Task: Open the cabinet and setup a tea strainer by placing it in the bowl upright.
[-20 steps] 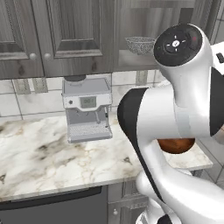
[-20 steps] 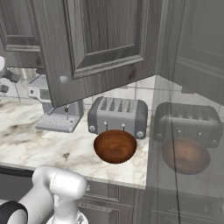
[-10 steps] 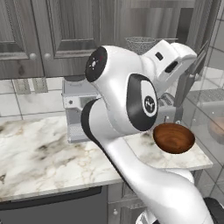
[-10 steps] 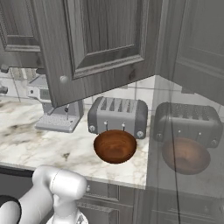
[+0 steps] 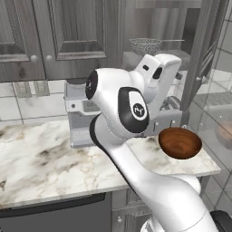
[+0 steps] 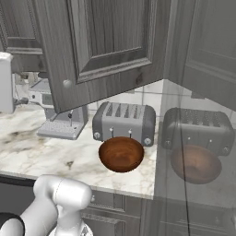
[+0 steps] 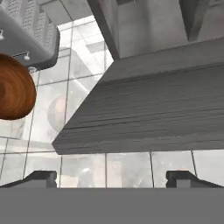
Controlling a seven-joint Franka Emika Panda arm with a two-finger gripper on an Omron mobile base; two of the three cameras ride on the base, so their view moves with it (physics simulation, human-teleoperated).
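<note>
The cabinet (image 5: 199,68) stands open, its door (image 6: 101,50) swung out over the surface (image 5: 41,158), and that door is the biggest hazard: from the hand view the pincer (image 7: 111,177) sits right under the dark wood-grain edge, so a careless lift could knock the hand against the door or the underside of the shelf. The pincer is released, its two tips set wide apart with nothing between them.

The arm's bulky white links crowd the opening, so in reaching in they could clip the coffee machine (image 5: 79,108) or the toaster (image 6: 124,122) below.

Up on the cabinet shelf the tea strainer (image 5: 146,45) rests upright, well above the bowl (image 5: 180,142). Being light mesh, it could tip or slide back if nudged before being gripped.

The bowl sits near the surface's front edge, just in front of the toaster, and holds nothing.
</note>
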